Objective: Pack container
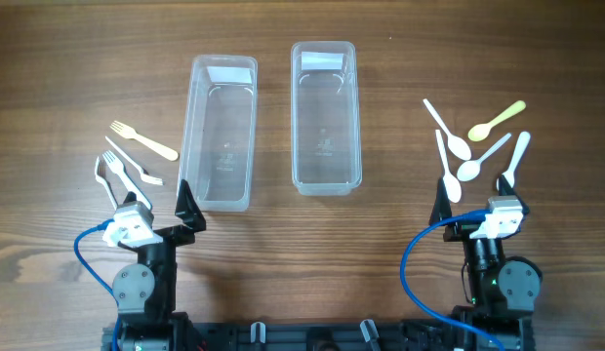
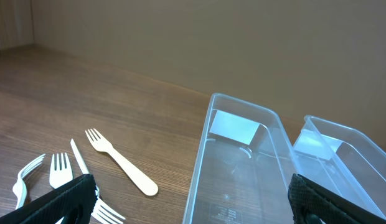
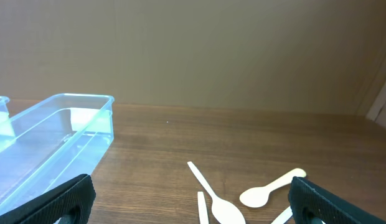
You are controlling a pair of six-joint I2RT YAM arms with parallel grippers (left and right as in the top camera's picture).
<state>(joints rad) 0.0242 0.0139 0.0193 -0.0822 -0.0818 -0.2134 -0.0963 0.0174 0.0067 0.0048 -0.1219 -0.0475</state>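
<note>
Two clear plastic containers stand empty on the wooden table: the left container [image 1: 222, 132] [image 2: 243, 168] and the right container [image 1: 325, 115] [image 2: 348, 162] [image 3: 50, 143]. Forks lie at the left: a cream fork [image 1: 143, 141] [image 2: 121, 163] and white forks [image 1: 127, 168] [image 2: 59, 171]. Spoons lie at the right: several white spoons [image 1: 449, 136] [image 3: 215, 196] and a pale yellow spoon [image 1: 497, 120] [image 3: 271, 188]. My left gripper [image 1: 151, 200] [image 2: 190, 205] is open and empty near the left container's front end. My right gripper [image 1: 473, 195] [image 3: 190, 205] is open and empty just in front of the spoons.
A plain beige wall rises behind the table's far edge in both wrist views. Blue cables [image 1: 88, 255] loop beside each arm base at the front edge.
</note>
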